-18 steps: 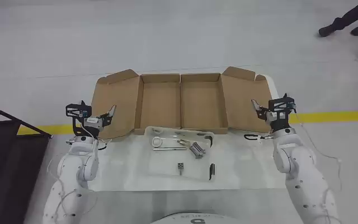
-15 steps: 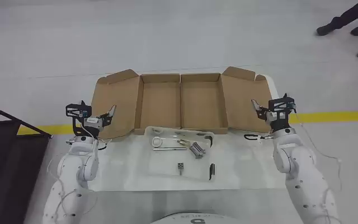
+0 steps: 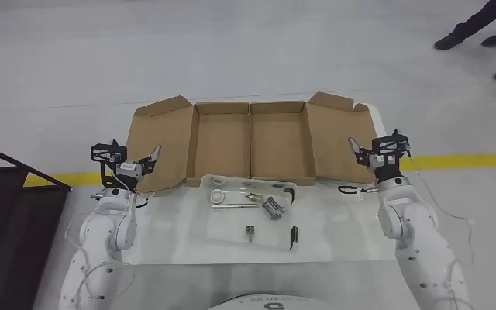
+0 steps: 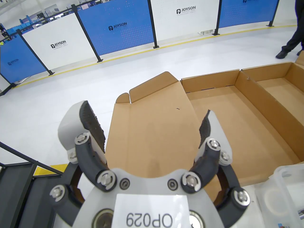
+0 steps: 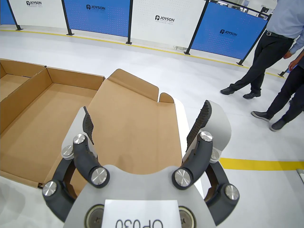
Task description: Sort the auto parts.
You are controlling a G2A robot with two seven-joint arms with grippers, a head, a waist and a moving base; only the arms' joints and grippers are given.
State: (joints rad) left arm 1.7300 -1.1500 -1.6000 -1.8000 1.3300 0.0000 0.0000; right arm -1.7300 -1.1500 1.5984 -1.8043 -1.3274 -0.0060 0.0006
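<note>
We see the white table [image 3: 178,232] with a flat brown cardboard box [image 3: 250,139] along its far side: two compartments side by side, one flap folded out flat at each end. The left gripper [image 3: 149,158] hangs over the left flap near the table's left edge, fingers spread wide with nothing between them. Its black ribbed pads [image 4: 92,124] frame that flap in the left wrist view. The right gripper [image 3: 356,150] mirrors it over the right flap, also spread wide and holding nothing, pads [image 5: 198,124] well apart. The auto parts lie mid-table between the two arms, on the near side of the box and well apart from both grippers. A clear plastic tray [image 3: 206,180] sits just beside the box's near wall and holds a silver looped metal piece with a long rod [image 3: 221,198] and a black bent bar [image 3: 289,188]. A silver cylindrical part [image 3: 273,207] lies in the tray, toward its right side. Closer to the robot, in the near part of the tray, are a small dark square part [image 3: 250,230] and a narrow black stick [image 3: 294,236]. The box's near wall stands between these parts and the compartments. A small black cable loop sticks out from the right arm. Off the table, a yellow floor line [image 3: 453,161] runs past both sides, a black metal frame [image 3: 23,172] stands at the left, and blue and white fence panels [image 5: 104,8] line the room behind.
</note>
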